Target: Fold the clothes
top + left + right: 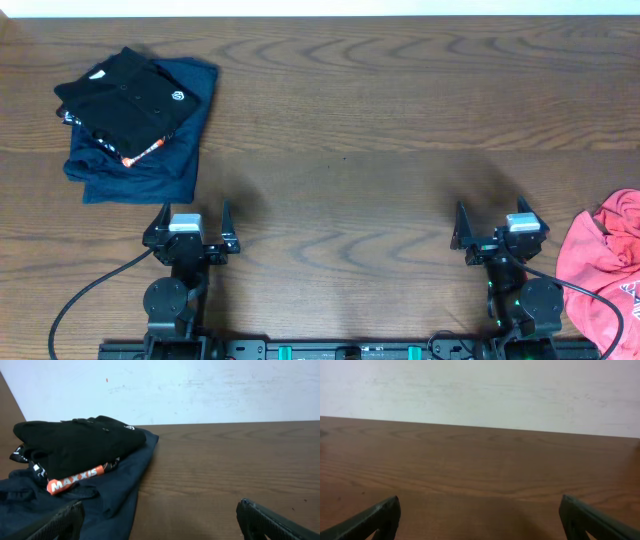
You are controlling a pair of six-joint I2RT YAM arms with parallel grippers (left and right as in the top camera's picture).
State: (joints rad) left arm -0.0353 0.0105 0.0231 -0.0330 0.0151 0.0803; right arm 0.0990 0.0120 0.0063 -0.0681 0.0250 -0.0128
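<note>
The clothes (125,100), a black garment with a small white logo, lie folded on top of a navy garment (150,165) at the table's far left. The left wrist view shows the clothes (75,445) ahead and to the left, above an orange-and-white printed strip. My left gripper (195,212) (160,520) stands open near the front edge, just short of the navy pile, with nothing between its fingers. Far from the pile, at the front right, my right gripper (490,212) (480,517) is open over bare wood.
A coral-red garment (600,275) lies crumpled at the table's right edge, close beside the right arm. The wooden table (350,130) stretches bare between the pile and the red garment. A white wall runs behind the far edge.
</note>
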